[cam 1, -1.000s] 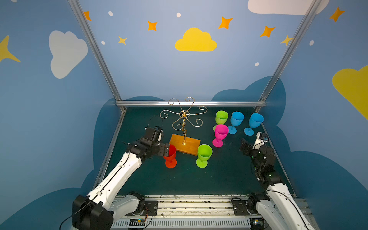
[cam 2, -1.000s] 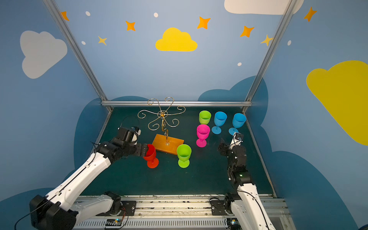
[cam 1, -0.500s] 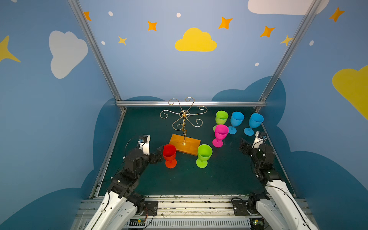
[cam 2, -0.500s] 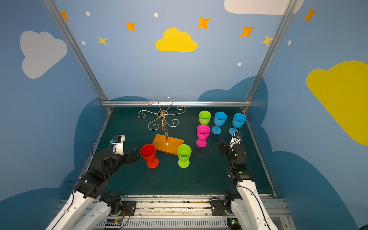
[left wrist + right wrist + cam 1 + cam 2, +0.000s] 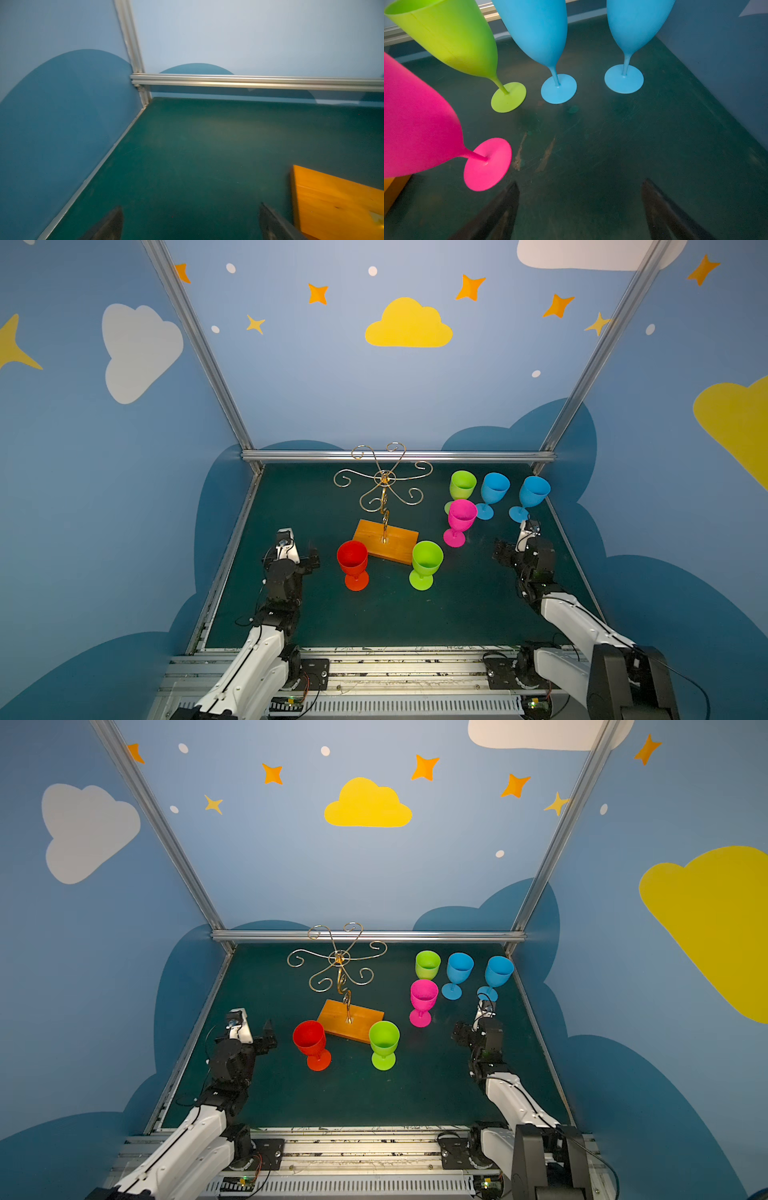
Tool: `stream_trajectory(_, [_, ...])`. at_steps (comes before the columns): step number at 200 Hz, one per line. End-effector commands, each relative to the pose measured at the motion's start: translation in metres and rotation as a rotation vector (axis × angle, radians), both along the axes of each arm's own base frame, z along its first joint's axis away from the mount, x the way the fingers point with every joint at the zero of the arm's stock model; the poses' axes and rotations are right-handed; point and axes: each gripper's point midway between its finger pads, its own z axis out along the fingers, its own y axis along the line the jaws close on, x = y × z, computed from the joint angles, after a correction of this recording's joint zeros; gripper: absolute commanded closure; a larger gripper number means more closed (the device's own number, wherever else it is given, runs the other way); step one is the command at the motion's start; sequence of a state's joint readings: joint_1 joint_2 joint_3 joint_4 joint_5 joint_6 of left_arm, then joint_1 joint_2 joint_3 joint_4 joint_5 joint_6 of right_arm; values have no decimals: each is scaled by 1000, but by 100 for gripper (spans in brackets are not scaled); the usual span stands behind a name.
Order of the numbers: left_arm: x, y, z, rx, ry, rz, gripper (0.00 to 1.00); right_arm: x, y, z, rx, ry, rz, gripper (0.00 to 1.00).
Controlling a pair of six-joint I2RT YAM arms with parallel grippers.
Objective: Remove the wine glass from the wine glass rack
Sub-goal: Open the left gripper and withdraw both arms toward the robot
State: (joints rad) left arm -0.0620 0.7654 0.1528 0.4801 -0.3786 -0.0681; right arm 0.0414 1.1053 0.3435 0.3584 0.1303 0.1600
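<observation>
Pulled back toward the near left since a second ago, the left gripper (image 5: 190, 207) no longer reaches the red wine glass (image 5: 352, 558). That glass stands alone, upright on the green mat (image 5: 374, 614), just beside the near left corner of the rack's wooden base (image 5: 374, 539). The right arm has shifted only slightly.

Both tools are spread wide and hold nothing: in each wrist view two dark fingers stand far apart over bare mat, the right gripper (image 5: 580, 181) pointing toward the far right cluster. In both top views the right jaws are too dark and small to read.

The left wrist view cuts the wine glass rack (image 5: 383, 478) down to one corner of its base. In a top view the far green glass (image 5: 462, 485) has its foot hidden behind the pink glass (image 5: 461, 514); the right wrist view shows that foot but crops the bowls.

Counted: six glasses, all upright on the mat. One is red, one pink, two are green, including the near one (image 5: 427, 558), and two are blue (image 5: 494, 488) (image 5: 535, 491). The rack has six curled arms.
</observation>
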Motion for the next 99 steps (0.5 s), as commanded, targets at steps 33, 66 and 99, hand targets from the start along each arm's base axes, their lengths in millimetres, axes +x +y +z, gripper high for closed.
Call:
stream_trajectory(33, [21, 18, -20, -18, -27, -15, 1, 28, 2, -5, -41, -84, 32, 10])
stream_trajectory(66, [37, 12, -27, 5, 33, -75, 1, 37, 9, -17, -39, -27, 67, 10])
stream_trajectory(99, [37, 1, -26, 11, 23, -140, 1, 35, 10, -15, -51, -39, 66, 10])
